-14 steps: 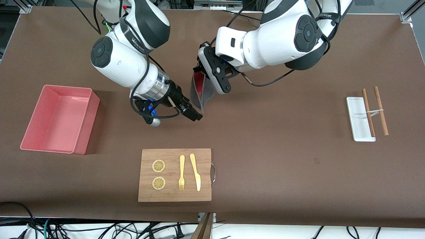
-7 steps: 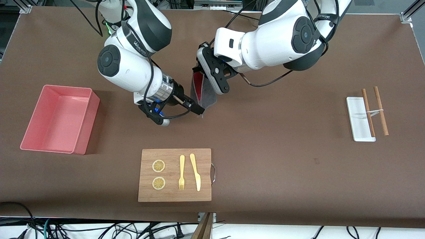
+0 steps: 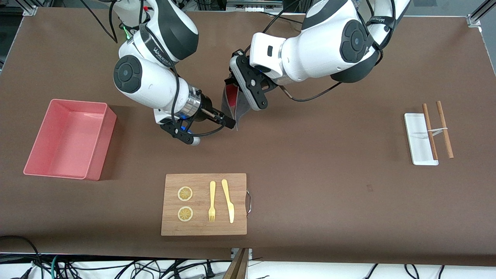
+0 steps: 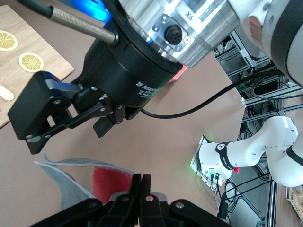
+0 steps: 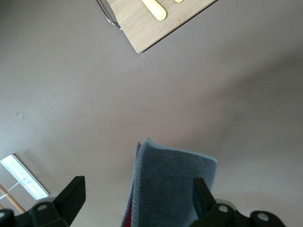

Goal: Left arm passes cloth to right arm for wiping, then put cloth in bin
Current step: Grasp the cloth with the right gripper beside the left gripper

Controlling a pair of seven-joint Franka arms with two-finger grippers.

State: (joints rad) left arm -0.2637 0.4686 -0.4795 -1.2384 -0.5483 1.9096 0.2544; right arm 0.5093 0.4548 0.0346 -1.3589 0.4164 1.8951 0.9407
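I see the left gripper pinched shut on the cloth's top edge, dangling it over the bare table. My right gripper, jaws wide apart, flanks its limp lower edge; it's light and floppy, so I'd bite there deeply.

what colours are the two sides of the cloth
Grey on one face, red on the other; the cloth shows both best in the left wrist view.

The front camera looks down from high; both wrist cameras look closely at the cloth.
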